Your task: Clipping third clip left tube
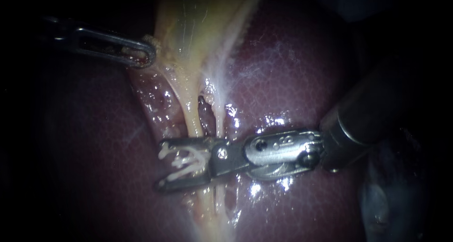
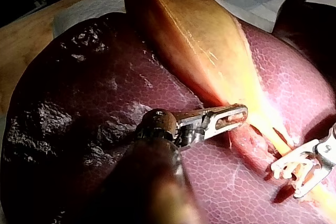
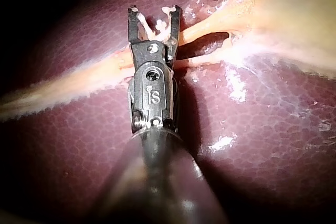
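Step in hand: placing the clip on the left tube.

The right instrument (image 1: pixel 160 165), entering from the right of the frame, has its jaws wide apart at lower centre. They carry an open white clip (image 1: pixel 186 159), one leg against each jaw. The left tube (image 1: pixel 193 121) runs down from centre frame and passes behind these jaws, so the open clip lies over it but does not yet straddle it.

The left instrument (image 1: pixel 148 53), at upper left, appears clamped on the edge of the gallbladder (image 1: pixel 188 25), holding it taut.

Next move, as judged: bring only the left tube inside the clip, then close the jaws squarely across it.

Count:
- Instruments: two.
- Tubes: two. The right tube (image 1: pixel 220 114) passes under the jaw hinge.
- Clips: one clearly seen. Any others on the tube cannot be told apart.
- Liver (image 1: pixel 292 81): one.
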Action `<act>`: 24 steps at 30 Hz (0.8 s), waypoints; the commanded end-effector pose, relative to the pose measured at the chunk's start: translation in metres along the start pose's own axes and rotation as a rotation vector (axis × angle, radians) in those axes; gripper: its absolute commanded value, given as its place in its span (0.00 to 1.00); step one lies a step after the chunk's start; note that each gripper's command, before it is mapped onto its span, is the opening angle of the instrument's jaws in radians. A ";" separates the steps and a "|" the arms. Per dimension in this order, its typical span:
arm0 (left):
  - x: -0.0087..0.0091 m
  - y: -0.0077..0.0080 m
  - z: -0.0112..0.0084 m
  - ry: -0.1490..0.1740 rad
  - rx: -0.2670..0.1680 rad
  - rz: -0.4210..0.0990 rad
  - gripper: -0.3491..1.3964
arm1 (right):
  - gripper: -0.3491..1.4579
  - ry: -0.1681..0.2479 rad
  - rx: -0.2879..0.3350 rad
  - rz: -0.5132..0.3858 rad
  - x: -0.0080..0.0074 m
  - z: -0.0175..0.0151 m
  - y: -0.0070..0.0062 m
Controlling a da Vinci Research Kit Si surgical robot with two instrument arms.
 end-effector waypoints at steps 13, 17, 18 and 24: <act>0.0001 0.0000 -0.0003 0.001 0.002 0.000 0.00 | 0.46 0.006 0.003 0.023 0.0019 -0.0039 -0.0009; 0.0001 0.0001 -0.0003 0.001 0.002 0.000 0.00 | 0.46 0.009 -0.005 0.031 0.0024 -0.0065 -0.0006; 0.0001 0.0001 -0.0003 0.001 0.002 0.000 0.00 | 0.46 0.013 -0.007 0.033 0.0026 -0.0070 -0.0005; 0.0001 0.0001 -0.0003 0.001 0.002 0.001 0.00 | 0.45 0.039 -0.005 0.065 0.0024 -0.0096 0.0008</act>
